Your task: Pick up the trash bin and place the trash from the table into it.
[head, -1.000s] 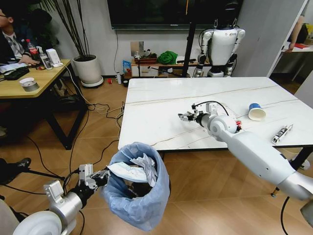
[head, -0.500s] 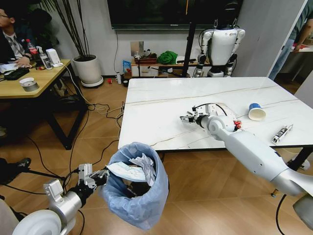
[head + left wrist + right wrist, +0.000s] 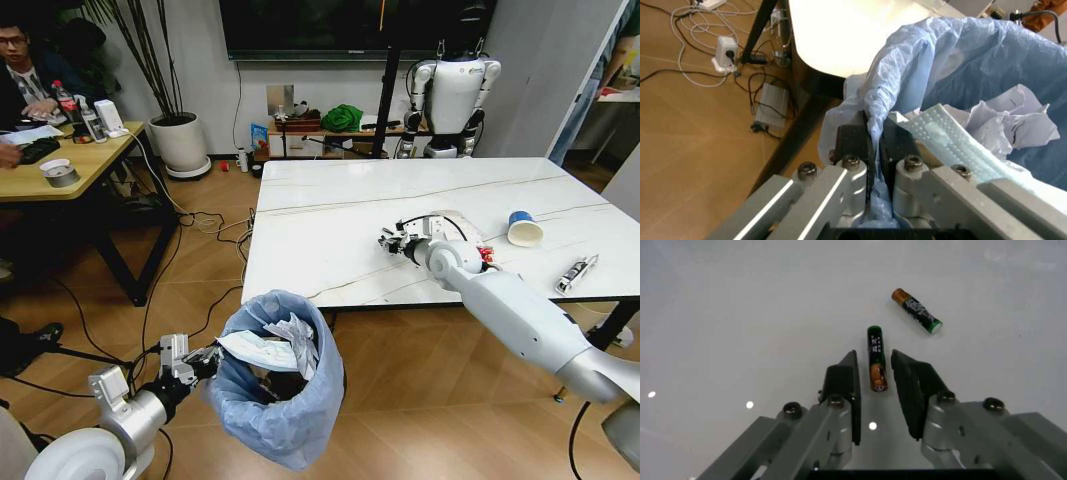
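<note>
Right gripper: you have it low over the desk, centre-right of the head view, fingers apart and holding nothing.
Nearer battery: it lies on the desk in the middle of the right wrist view, its orange end already between the two fingers, its green end pointing away from the gripper.
Long axis: it runs along the gap between the fingers, not across it, so in my judgement your close would pinch the battery across its thin side; neither finger looks to touch it yet.
Second battery: upper right of centre in that view, tilted, apart from the first and beyond the fingertips; it should stay out of your close.
Left gripper: lower centre of the left wrist view, clamped on the bag-covered rim of the trash bin.
Trash bin: bottom centre of the head view, off the desk's near edge, already holding crumpled white papers.
Other trash: blue-white paper cup and silver tube lie at the right of the head view, beyond your right gripper.
Nearer arm: the right; the left is busy with the bin.
</note>
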Available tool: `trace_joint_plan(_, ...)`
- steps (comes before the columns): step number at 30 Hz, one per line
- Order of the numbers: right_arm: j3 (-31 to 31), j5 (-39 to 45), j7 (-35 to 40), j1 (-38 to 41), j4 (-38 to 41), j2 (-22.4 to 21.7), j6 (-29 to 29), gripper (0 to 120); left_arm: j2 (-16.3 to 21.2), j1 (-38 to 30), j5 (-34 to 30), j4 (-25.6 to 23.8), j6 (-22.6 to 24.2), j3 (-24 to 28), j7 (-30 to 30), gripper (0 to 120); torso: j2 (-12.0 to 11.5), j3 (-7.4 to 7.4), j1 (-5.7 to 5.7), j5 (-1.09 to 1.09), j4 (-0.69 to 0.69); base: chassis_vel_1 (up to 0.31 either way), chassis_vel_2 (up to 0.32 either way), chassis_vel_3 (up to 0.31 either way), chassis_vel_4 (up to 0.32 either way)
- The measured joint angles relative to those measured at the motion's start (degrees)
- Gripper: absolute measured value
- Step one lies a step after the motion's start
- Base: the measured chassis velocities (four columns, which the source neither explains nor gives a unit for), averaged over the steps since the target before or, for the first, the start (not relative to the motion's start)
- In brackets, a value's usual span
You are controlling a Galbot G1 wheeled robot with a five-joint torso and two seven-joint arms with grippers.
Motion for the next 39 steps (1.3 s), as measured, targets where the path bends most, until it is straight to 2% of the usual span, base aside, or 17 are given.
trace_joint_plan(3,0.0,0.0,0.0,-0.1,0.1,0.0,0.0,12,0.0,0.0,0.0,0.0,0.0,0.0,0.0,0,0.0,0.00,0.00,0.01,0.00,0.000,0.000,0.000,0.000)
trace_joint_plan(4,0.0,0.0,0.0,-0.1,0.2,-0.1,0.0,9,0.0,0.0,0.0,0.0,0.0,0.0,0.0,0,0.0,0.00,0.00,0.01,0.00,0.000,0.000,0.000,0.000)
trace_joint_plan(5,-0.2,0.0,0.0,-0.1,0.3,-0.1,0.0,0,0.0,0.0,0.0,0.0,0.0,0.0,0.0,0,0.0,0.00,0.00,0.01,0.00,0.000,0.000,0.000,0.000)
trace_joint_plan(13,-0.7,0.1,0.1,0.1,1.0,-0.1,-0.2,0,0.0,-0.2,0.1,0.2,0.0,0.1,0.0,0,0.0,0.01,0.00,0.01,0.01,0.000,0.000,0.000,0.000)
trace_joint_plan(18,-0.6,0.0,-1.4,1.1,5.6,-1.3,-0.4,0,-0.2,-0.2,0.2,0.2,0.0,0.5,0.0,0,0.0,0.03,0.01,0.02,0.01,0.000,0.000,0.000,0.000)
trace_joint_plan(24,-0.8,1.3,-9.1,3.8,21.1,-5.2,2.8,0,-0.1,-0.4,0.1,0.1,0.0,0.8,0.0,0,0.0,0.02,0.01,0.00,0.01,0.000,0.000,0.000,0.000)
trace_joint_plan(29,-4.7,6.1,-14.4,6.0,36.4,-9.2,3.6,0,0.4,-1.0,-0.3,-0.4,0.0,0.9,0.0,0,0.0,0.00,0.00,-0.01,0.02,0.000,0.000,0.000,0.000)
trace_joint_plan(31,-5.3,6.3,-14.9,6.2,37.4,-9.6,3.6,0,0.5,-1.0,-0.4,-0.4,0.0,0.9,0.0,0,0.0,0.00,0.00,0.00,0.02,0.000,0.000,0.000,0.000)
trace_joint_plan(35,-12.5,5.7,-18.2,7.4,45.1,-13.4,3.8,0,0.7,-1.3,-0.6,-0.5,0.0,1.1,-0.1,0,0.0,0.00,0.00,0.01,0.00,0.000,0.000,0.000,0.000)
trace_joint_plan(39,-15.8,3.2,-19.3,7.1,48.1,-15.1,4.0,0,0.5,-1.4,-0.6,-0.6,0.0,1.2,-0.2,0,0.0,0.00,0.00,0.00,0.01,0.000,0.000,0.000,0.000)
